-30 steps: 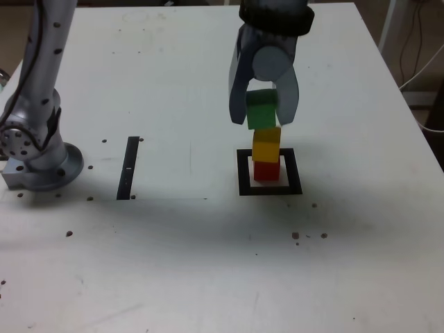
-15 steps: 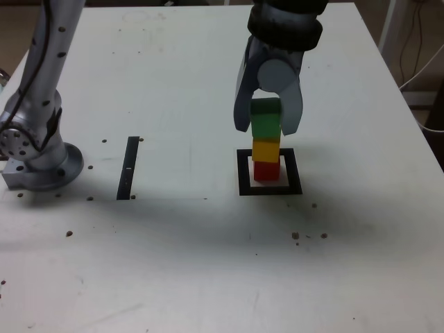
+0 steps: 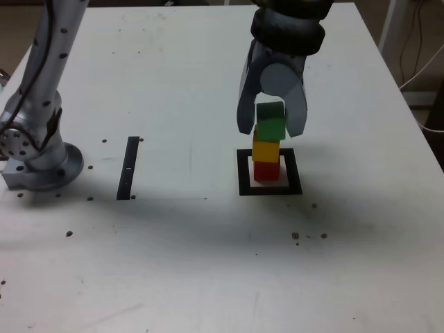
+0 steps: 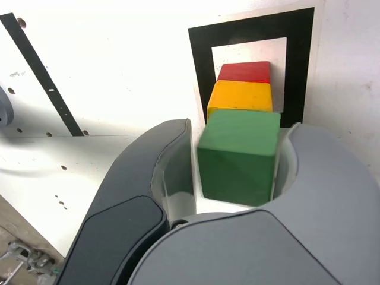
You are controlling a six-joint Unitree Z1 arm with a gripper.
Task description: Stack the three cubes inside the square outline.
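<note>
Gripper (image 3: 271, 130): jaws spread, a gap beside the green cube, seemingly just let go.
Green cube (image 4: 240, 151): between the fingers, apparently resting on the yellow cube, a little off to the exterior view's right.
Yellow cube (image 3: 266, 151): just below the gripper, on the red cube.
Red cube (image 3: 266, 171): lowest beneath the gripper, inside the black square (image 3: 295, 172).
Handling: it should back straight off, brushing neither side of the green cube.
Changed: half a second ago, the gripper and green cube sat further to the exterior view's left.

the arm (image 3: 50, 66) reaches over, its pincer (image 3: 271, 132) pointing downward with both jaws standing apart.
</note>
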